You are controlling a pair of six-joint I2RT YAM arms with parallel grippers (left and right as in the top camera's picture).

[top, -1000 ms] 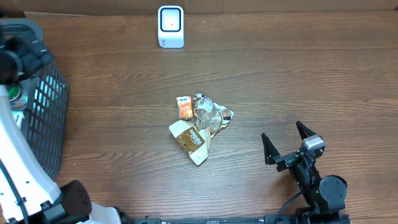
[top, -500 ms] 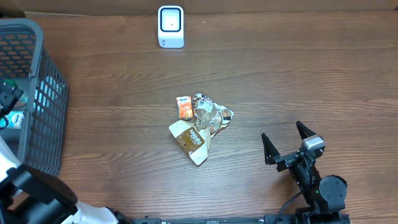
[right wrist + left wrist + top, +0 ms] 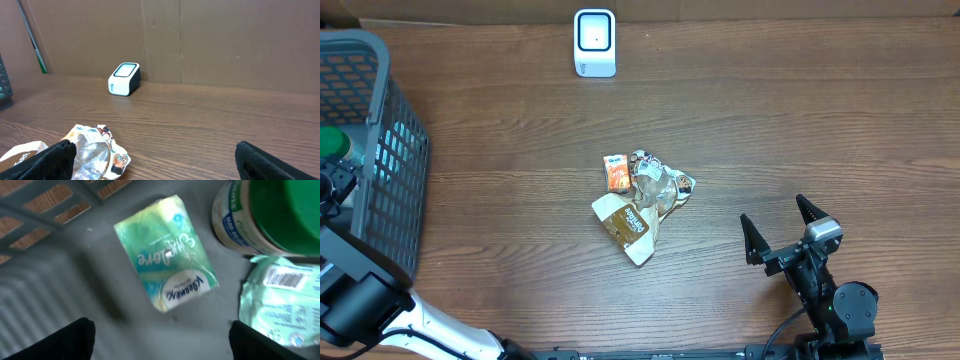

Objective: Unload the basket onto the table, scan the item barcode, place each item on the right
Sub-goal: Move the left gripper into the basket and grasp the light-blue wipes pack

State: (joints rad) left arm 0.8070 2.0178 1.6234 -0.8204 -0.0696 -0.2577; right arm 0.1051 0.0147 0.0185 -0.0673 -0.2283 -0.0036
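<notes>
Over at the left, inside the basket (image 3: 390, 150), the L gripper (image 3: 160, 345) hangs w/ fingers spread wide, nothing betw. them. Just below it lies a green tissue pack (image 3: 166, 260), label up. Beside that are a green-lidded jar (image 3: 280, 215) and a pale pouch (image 3: 280, 305) w/ barcode showing. Snack packets (image 3: 642, 205) are heaped mid-table (image 3: 820, 100), and the scanner (image 3: 594, 42) sits at the far edge. R gripper (image 3: 771, 210) sits front right, wide open, empty.

Left gripper (image 3: 165, 341) lower in basket (image 3: 398, 150), jaws narrower.
</notes>
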